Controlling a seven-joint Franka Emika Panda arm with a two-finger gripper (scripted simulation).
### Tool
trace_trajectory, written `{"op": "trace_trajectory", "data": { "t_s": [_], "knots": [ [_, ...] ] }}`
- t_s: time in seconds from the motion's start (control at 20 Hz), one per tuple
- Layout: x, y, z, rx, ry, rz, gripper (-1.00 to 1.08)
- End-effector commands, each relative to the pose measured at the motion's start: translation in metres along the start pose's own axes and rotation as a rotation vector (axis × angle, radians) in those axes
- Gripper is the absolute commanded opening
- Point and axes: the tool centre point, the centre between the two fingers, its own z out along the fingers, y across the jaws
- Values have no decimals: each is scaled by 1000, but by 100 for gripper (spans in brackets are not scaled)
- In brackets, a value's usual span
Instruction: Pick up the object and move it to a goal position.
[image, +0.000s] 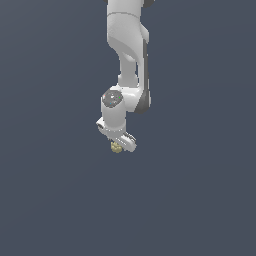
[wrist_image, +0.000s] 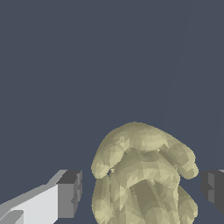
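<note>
Slippage is my main concern: the end effector (image: 119, 145) hangs with its fingers (wrist_image: 69, 193) spread, one either side of the object (wrist_image: 142, 175), and a gap shows between each pad and the lumpy surface. If I close off-centre, the knobbly ball may roll or squirt out from between the pads. No goal marker is visible from here.

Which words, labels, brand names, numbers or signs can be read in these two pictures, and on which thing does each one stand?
None can be read.
The arm is plain white, with only small red and green dots on one joint, not writing.
The gripper and its fingers bear no marks.
The ball is plain yellowish-tan.
The grey background bears no text.
</note>
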Motion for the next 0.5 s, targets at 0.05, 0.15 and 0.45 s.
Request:
{"op": "trace_trajectory", "data": {
  "t_s": [0.05,0.15,0.45],
  "knots": [
    [1,-1,4,1,1,0,100],
    [1,-1,4,1,1,0,-100],
    [1,-1,4,1,1,0,-100]
  ]
}}
